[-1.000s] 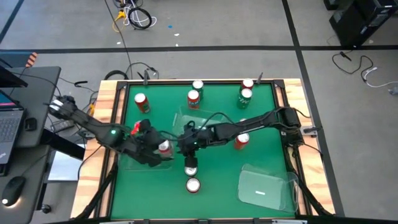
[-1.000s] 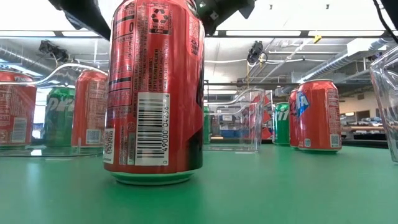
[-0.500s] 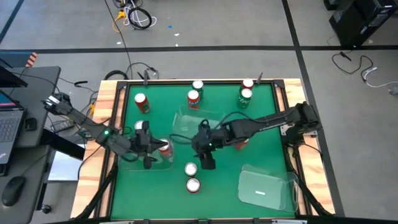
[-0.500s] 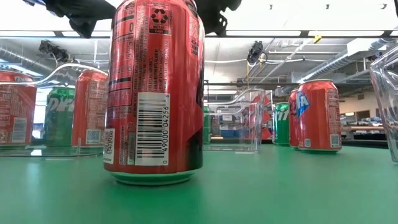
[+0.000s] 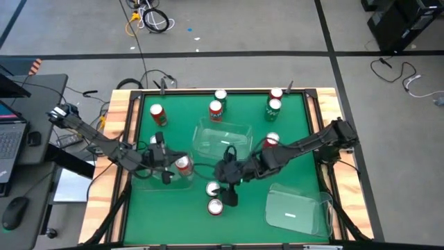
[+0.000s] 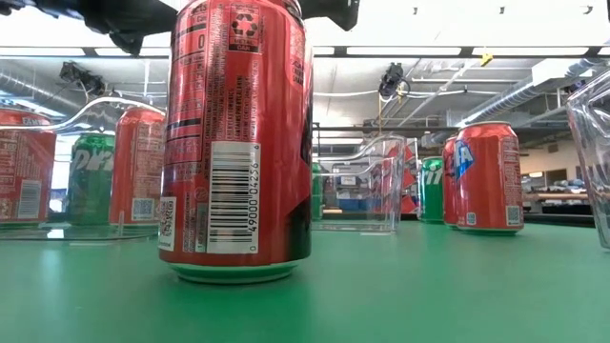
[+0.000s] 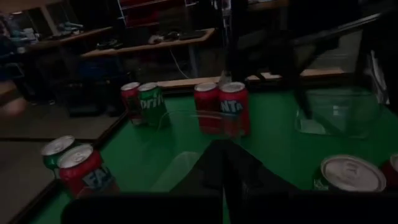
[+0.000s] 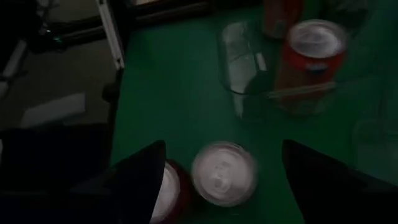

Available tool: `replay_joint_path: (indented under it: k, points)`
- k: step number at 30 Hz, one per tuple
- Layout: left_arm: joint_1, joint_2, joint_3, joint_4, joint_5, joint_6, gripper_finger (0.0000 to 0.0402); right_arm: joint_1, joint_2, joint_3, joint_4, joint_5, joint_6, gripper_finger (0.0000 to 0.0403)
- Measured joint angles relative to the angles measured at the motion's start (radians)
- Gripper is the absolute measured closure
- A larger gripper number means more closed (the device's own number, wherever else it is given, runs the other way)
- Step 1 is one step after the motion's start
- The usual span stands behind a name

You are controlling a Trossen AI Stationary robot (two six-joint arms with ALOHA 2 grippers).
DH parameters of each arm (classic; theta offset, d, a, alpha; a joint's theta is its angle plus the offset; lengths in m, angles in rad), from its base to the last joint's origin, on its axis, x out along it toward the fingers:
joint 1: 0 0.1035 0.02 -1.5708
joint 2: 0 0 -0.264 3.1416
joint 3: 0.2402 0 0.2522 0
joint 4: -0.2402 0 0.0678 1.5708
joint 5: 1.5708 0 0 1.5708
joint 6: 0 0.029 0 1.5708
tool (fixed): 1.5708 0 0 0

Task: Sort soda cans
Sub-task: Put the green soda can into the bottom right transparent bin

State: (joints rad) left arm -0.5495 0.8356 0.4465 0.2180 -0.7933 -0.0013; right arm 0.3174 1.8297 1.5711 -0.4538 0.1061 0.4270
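Note:
Red and green soda cans stand upright on the green table. Two red cans stand inside the clear left bin (image 5: 158,180). Two cans (image 5: 213,189) (image 5: 215,206) stand one behind the other near the front edge; the nearer one (image 6: 238,143) fills the low view. My right gripper (image 5: 225,189) hovers open above this pair, and one silver can top (image 8: 224,173) shows below the gap between its fingers. My left gripper (image 5: 166,167) is shut over the left bin, next to the red cans and holding nothing.
A clear bin (image 5: 222,139) stands at the table's centre and another (image 5: 298,208) at the near right. More cans stand along the far edge (image 5: 216,109) (image 5: 273,106), at the far left (image 5: 157,113) and right of centre (image 5: 270,141). Wooden rails edge the table.
My right gripper has left the centre bin's near side, swinging toward the near edge and rising, and now hangs over the two front cans. My left gripper has risen a little over its bin and tipped up toward level. The cans have stayed where they were.

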Motion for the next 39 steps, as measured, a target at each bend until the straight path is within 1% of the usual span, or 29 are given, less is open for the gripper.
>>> replay_joint_path:
  k: [3, 6, 10, 12, 15, 19, 25, 28, 31, 39]
  points:
    - [0.0, -0.001, -0.029, 0.045, 0.024, -0.001, 0.0401, 0.012, 0.017, -0.002, 0.017, 0.003, -0.016, 0.0095]
    - [0.0, -0.005, -0.05, 0.062, 0.037, -0.008, 0.0401, 0.006, 0.018, 0.0, 0.025, 0.009, -0.104, 0.01]
    - [0.0, -0.006, -0.08, 0.182, 0.054, 0.023, 0.04, -0.015, 0.017, 0.0, 0.008, 0.009, -0.167, 0.0121]
    - [0.003, -0.006, -0.091, 0.227, 0.059, 0.055, 0.04, -0.023, 0.015, 0.0, 0.012, -0.007, -0.158, 0.0132]
    - [0.008, -0.006, -0.093, 0.243, 0.06, 0.08, 0.04, -0.028, 0.024, 0.0, 0.018, -0.037, -0.062, 0.0135]
    - [0.014, -0.006, -0.093, 0.238, 0.055, 0.094, 0.04, -0.02, 0.065, 0.0, 0.03, -0.054, 0.03, 0.0116]
    - [0.013, -0.005, -0.092, 0.237, 0.054, 0.102, 0.04, -0.013, 0.11, 0.0, 0.056, -0.042, 0.041, 0.0067]
    - [0.013, -0.005, -0.092, 0.227, 0.054, 0.102, 0.04, -0.007, 0.117, 0.0, 0.054, 0.005, 0.018, 0.005]
    - [0.013, -0.005, -0.092, 0.226, 0.054, 0.102, 0.04, -0.002, 0.116, 0.0, 0.058, 0.034, -0.005, 0.0044]
    - [0.013, -0.005, -0.092, 0.224, 0.054, 0.102, 0.04, 0.005, 0.136, 0.0, 0.064, 0.038, -0.001, 0.0043]
